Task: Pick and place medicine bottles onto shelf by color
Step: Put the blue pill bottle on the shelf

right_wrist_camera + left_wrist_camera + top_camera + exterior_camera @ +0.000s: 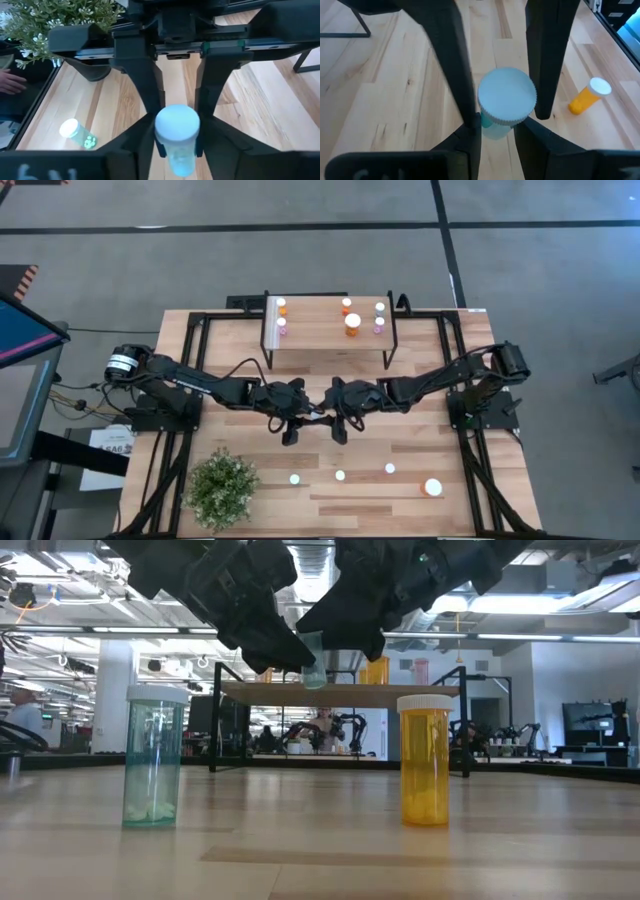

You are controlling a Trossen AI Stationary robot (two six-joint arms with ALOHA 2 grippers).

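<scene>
A pale green medicine bottle [496, 131] with a white cap [507, 101] hangs upright in the air over the table's middle. It shows between both grippers in the low view as well [313, 668]. My left gripper [497, 134] and my right gripper [177, 145] meet there from opposite sides, the left shut on the bottle, the right still closing. The shelf [310, 340] stands at the far edge and carries several orange, purple and green bottles. Several more bottles stand on the near part of the table, among them a large orange one [432, 487]. My left gripper pinches the bottle's green body [487, 129] just under the cap between its two fingers. It comes from the table's left, slanting down. The bottle stands upright in the hold, clear of the table. My right gripper has its two fingers [465, 100] closing on opposite sides of the bottle at the cap's lower rim [161, 141]. It comes from the table's right, slanting down, facing the left gripper. The bottle stays upright, cap up, clear of the table.
A bushy potted plant [222, 485] sits at the near left corner. A tall green bottle [153, 755] and an orange one [425, 760] stand close to the near edge. A person's hand [10, 82] shows beyond the table's near edge.
</scene>
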